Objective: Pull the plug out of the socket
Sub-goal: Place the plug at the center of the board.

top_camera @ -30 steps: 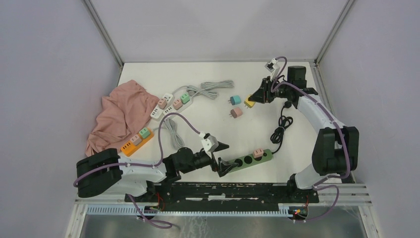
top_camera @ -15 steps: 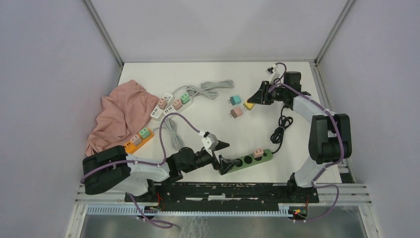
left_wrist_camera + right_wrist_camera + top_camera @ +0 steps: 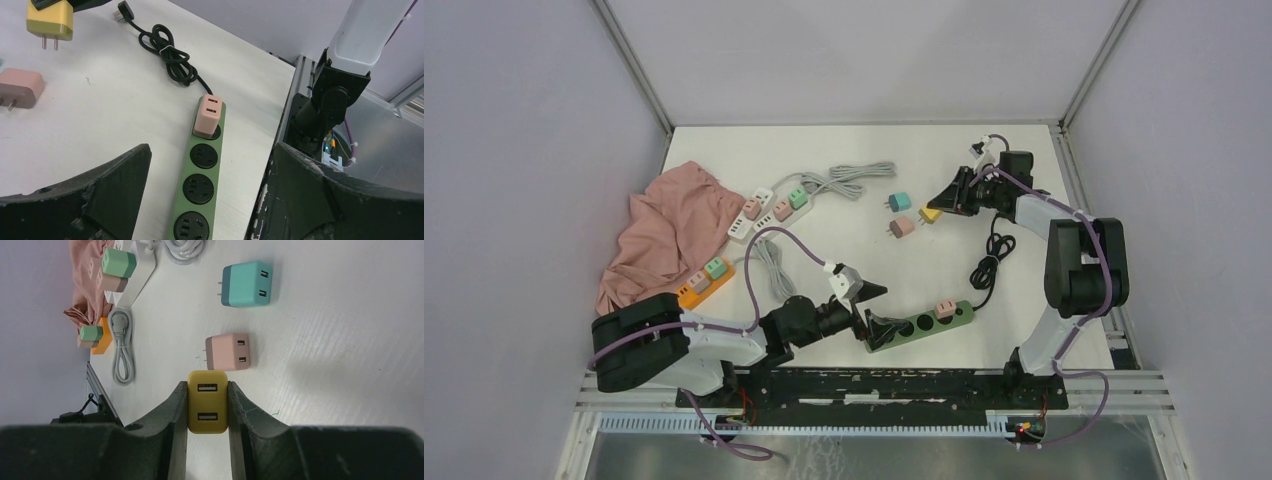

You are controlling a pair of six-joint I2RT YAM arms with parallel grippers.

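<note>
A green power strip (image 3: 921,323) lies near the front of the table, with a pink plug (image 3: 945,307) in its rightmost socket; both also show in the left wrist view, the strip (image 3: 200,185) and the plug (image 3: 208,116). My left gripper (image 3: 874,312) is open, its jaws wide apart on either side of the strip's left end (image 3: 210,150), not touching it. My right gripper (image 3: 937,207) is shut on a yellow plug (image 3: 207,401) and holds it low over the table at the back right, beside a loose pink plug (image 3: 227,352).
A loose teal plug (image 3: 900,201) lies by the pink one (image 3: 902,227). The strip's black cable (image 3: 992,255) coils at the right. A white strip (image 3: 764,210) and an orange strip (image 3: 699,285), both with plugs, and a pink cloth (image 3: 664,230) sit at the left.
My right gripper has lowered a good way toward the table with the yellow plug, its wrist swinging down. My left gripper has hardly moved.
</note>
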